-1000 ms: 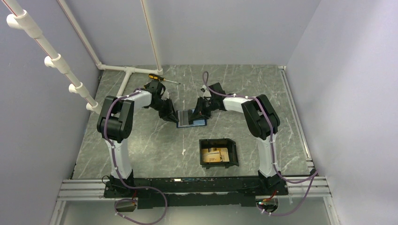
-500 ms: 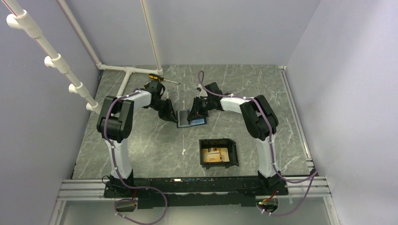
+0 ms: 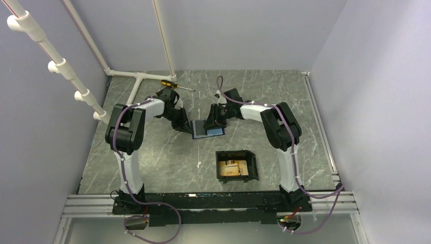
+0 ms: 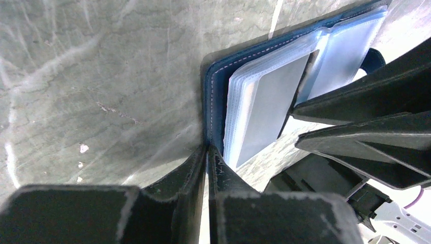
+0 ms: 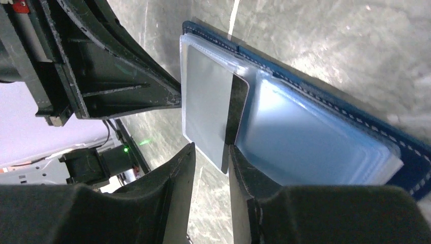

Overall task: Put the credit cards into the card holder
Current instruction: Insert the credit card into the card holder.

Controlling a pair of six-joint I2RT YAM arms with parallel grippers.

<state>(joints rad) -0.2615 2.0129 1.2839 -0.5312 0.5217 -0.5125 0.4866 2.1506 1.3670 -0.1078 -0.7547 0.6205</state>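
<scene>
A shallow black tray lies near the front of the table with orange-gold credit cards [image 3: 234,168] inside it. Behind it the card holder, a dark blue wallet [image 3: 212,130], lies open, its clear sleeves [image 5: 305,137] showing. My left gripper [image 3: 186,127] [image 4: 207,148] is shut on the edge of the wallet's blue cover [image 4: 216,96]. My right gripper [image 3: 210,123] [image 5: 210,147] is open at the wallet's other side. The corner of a grey sleeve page [image 5: 206,109] hangs between its fingers, close to the right fingertip [image 5: 239,160].
A screwdriver with a yellow and black handle [image 3: 170,84] lies at the back of the table, behind the left arm. A white pipe frame [image 3: 134,89] stands at the back left. Walls close in the table on three sides.
The right jaws have spread apart around the sleeve page. The left jaws have closed further at the wallet's edge. The tray and its cards have not moved.
</scene>
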